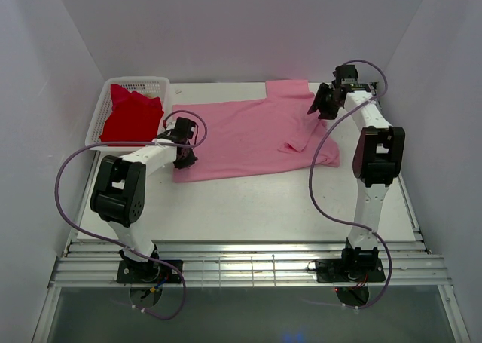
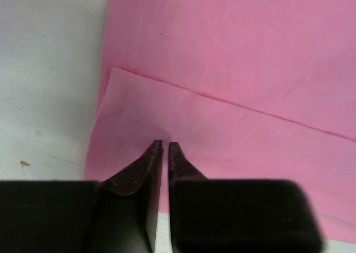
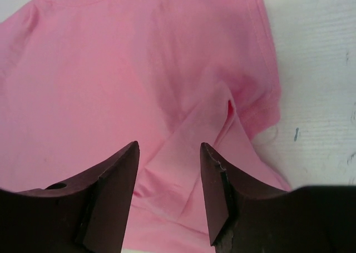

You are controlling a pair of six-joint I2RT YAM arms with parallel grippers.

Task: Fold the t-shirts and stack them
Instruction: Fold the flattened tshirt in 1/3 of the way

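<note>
While pink t-shirt (image 1: 248,136) lies spread over middle of table (image 1: 263,207), only edges turned in, we judge folding barely begun; red t-shirt (image 1: 129,117) sits in basket (image 1: 135,81), far left corner. Jaws of left gripper (image 2: 166,144) nearly closed, empty; of right gripper (image 3: 167,147) apart, empty.

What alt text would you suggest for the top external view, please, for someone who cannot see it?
A pink t-shirt lies spread on a white table between two robot arms, the left arm at its left edge, the right arm over its far right corner. A red t-shirt lies in a white basket far left.
</note>
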